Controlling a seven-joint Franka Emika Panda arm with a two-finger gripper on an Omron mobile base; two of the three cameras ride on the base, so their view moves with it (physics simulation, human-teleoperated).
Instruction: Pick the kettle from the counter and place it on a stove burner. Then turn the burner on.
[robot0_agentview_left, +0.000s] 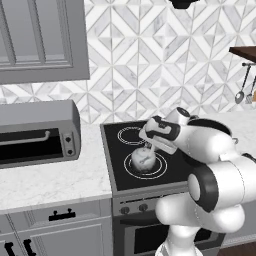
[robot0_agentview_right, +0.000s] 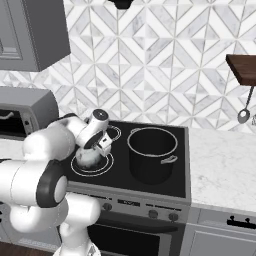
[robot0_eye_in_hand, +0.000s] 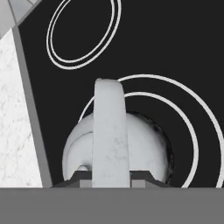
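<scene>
From the left base view, my gripper (robot0_agentview_left: 150, 145) is closed on the arched handle of the small round silvery-white kettle (robot0_agentview_left: 142, 159), which sits inside the large double-ring stove burner (robot0_agentview_left: 161, 170) at the front left of the black glass cooktop (robot0_agentview_left: 112, 150). The kettle's body looks dull, mottled grey-white, and it is narrower than the rings around it. A smaller double-ring circle (robot0_agentview_left: 126, 135) lies just behind it. To the left, the white marble-look surface (robot0_agentview_left: 55, 177) carries a grey toaster oven (robot0_agentview_left: 37, 132) with a dark glass door.

From the right base view, my gripper (robot0_agentview_right: 100, 145) reaches down to the kettle (robot0_agentview_right: 89, 158) from above, my jaws pinched on its handle. The kettle stands upright within the burner rings (robot0_agentview_right: 107, 166). Just to its right on the same cooktop (robot0_agentview_right: 182, 185) stands a tall black pot (robot0_agentview_right: 151, 155) with side handles, much bigger than the kettle and apart from it. Pale surface (robot0_agentview_right: 222, 170) continues to the right of the cooktop.

In the hand view, the kettle (robot0_eye_in_hand: 148, 151) is close below me: a rounded, pale grey body with a dark shadowed side, and a broad flat handle band (robot0_eye_in_hand: 110, 131) rising between my fingertips (robot0_eye_in_hand: 142, 177), which press against it on both sides. The burner (robot0_eye_in_hand: 192, 131) curves round the kettle, and the smaller ring circle (robot0_eye_in_hand: 105, 39) lies beyond. A strip of marble surface (robot0_eye_in_hand: 17, 122) shows along the cooktop's edge.
</scene>
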